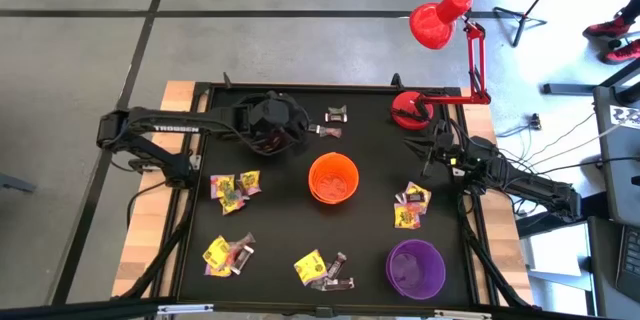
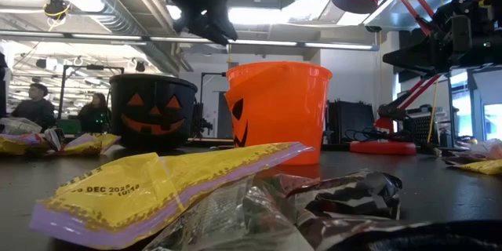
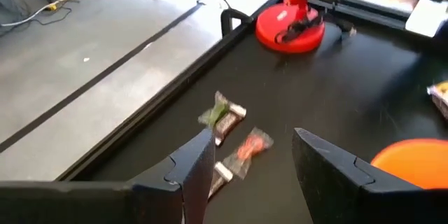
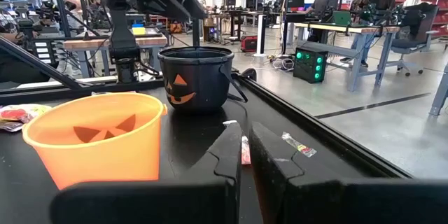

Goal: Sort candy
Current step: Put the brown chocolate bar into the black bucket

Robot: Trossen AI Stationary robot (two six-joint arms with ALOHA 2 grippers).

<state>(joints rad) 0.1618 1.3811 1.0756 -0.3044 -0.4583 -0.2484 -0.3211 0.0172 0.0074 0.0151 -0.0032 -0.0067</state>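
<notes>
Two arms: left fingers point(image 3: 252, 164) spread empty over black cup point(image 4: 196, 75); right fingers point(image 4: 245, 155) shut, empty.

Black table point(image 1: 370, 250), scattered candy point(image 1: 232, 188), orange cup point(image 1: 333, 178), purple cup point(image 1: 415, 267), black cup point(image 2: 153, 114), red lamp base point(image 1: 407, 110)

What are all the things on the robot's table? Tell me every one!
Orange cup: one, orange with a pumpkin face, middle of the table.
Purple cup: one, purple, near right corner.
Black cup: one, black with an orange pumpkin face, far left part, under the left arm.
Candy piles: four, mostly yellow, spread around the orange cup.
Loose candy: two or three pieces, dark and reddish, far edge.
Lamp: one, red, far right corner.
Left gripper: open, above the black cup.
Right gripper: shut, at the table's right side.
</notes>
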